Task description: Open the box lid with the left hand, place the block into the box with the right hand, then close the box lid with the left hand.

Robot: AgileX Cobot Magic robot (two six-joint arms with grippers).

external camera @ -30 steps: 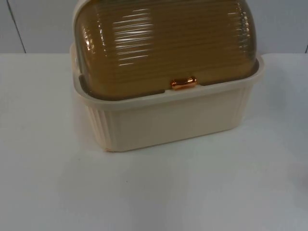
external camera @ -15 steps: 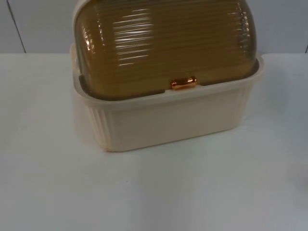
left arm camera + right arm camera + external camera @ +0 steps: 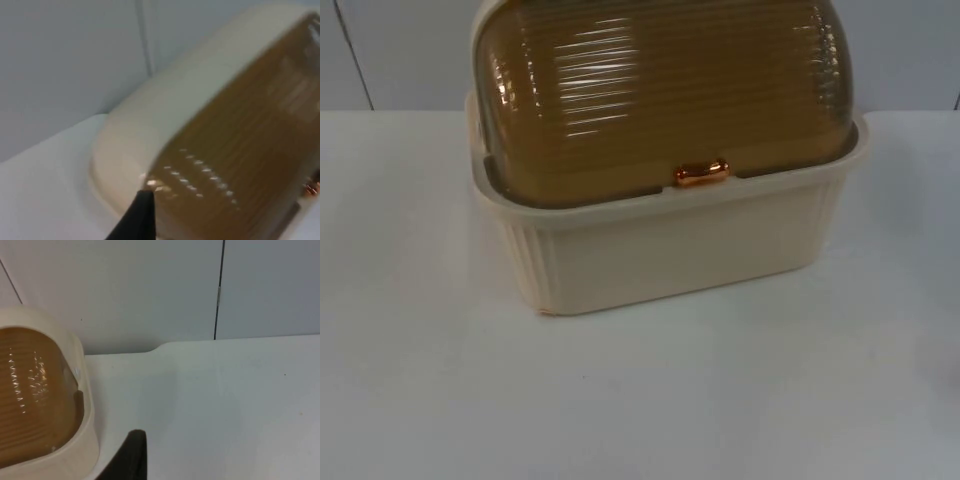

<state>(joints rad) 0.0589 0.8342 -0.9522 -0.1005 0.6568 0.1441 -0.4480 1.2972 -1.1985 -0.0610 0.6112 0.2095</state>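
Top view: cream box sits on the counter, amber ribbed lid down, copper handle facing front. Left pincer is away from the lid, right pincer away from the box; can't tell either grip.

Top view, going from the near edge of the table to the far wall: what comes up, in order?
Bare white table → cream box front wall → copper handle → amber ribbed lid, closed → grey partition wall.
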